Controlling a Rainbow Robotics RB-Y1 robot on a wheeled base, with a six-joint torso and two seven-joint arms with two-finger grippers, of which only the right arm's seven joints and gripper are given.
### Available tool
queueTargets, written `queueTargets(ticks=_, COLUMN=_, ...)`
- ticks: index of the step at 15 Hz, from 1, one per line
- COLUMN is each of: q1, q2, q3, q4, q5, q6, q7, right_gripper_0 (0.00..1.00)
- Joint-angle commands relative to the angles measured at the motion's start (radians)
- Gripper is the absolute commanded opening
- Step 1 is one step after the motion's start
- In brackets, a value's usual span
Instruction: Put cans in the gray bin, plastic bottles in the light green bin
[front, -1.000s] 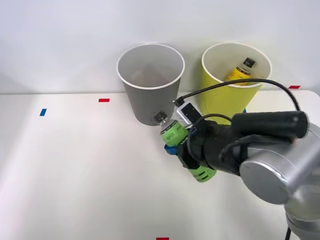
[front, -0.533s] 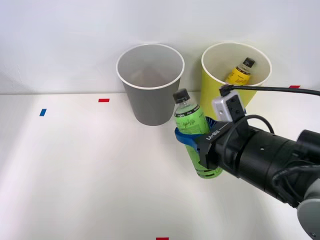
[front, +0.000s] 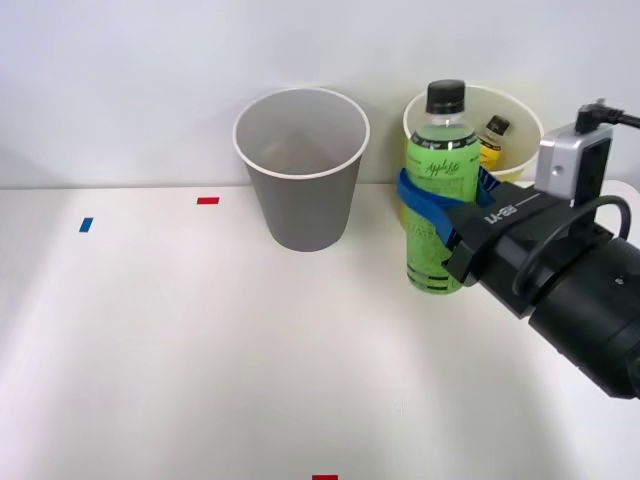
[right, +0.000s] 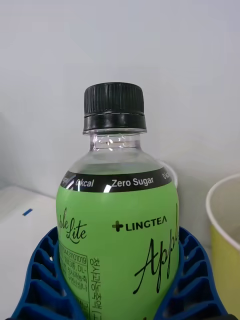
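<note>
Green-label bottle (front: 436, 205) upright in your right gripper (front: 440, 215), in front of the light green bin (front: 415, 205).

Your bottle stands with its long axis vertical and its black cap (right: 114, 106) pointing up, held above the table (front: 180, 340); the blue ribbed fingers (right: 42, 280) are clamped around its middle, one on each side of the label. In the front view it covers the near left part of the light green bin, and its cap reaches above that bin's white rim. Inside the bin you can see the yellow-label bottle (front: 491, 140), leaning with its cap up toward the far wall. The gray bin (front: 301, 168) stands to the left of your bottle, just apart from it, mouth open. Red tape (front: 208, 200) and blue tape (front: 86, 225) marks lie on the table farther left, well apart from the bins.
</note>
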Motion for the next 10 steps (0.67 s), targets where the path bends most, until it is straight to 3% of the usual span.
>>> queueTargets(ticks=1, q1=-0.035, q2=0.005, q3=-0.043, q4=0.000, q5=-0.031, q6=-0.109, q7=-0.021, right_gripper_0=0.00)
queueTargets(ticks=3, q1=-0.094, q2=0.003, q3=-0.061, q4=0.053, q5=-0.079, q6=-0.167, q7=-0.018, right_gripper_0=0.00)
queueTargets(ticks=10, q1=-0.349, q2=0.017, q3=-0.152, q4=0.300, q5=-0.080, q6=-0.195, q7=-0.018, right_gripper_0=0.00)
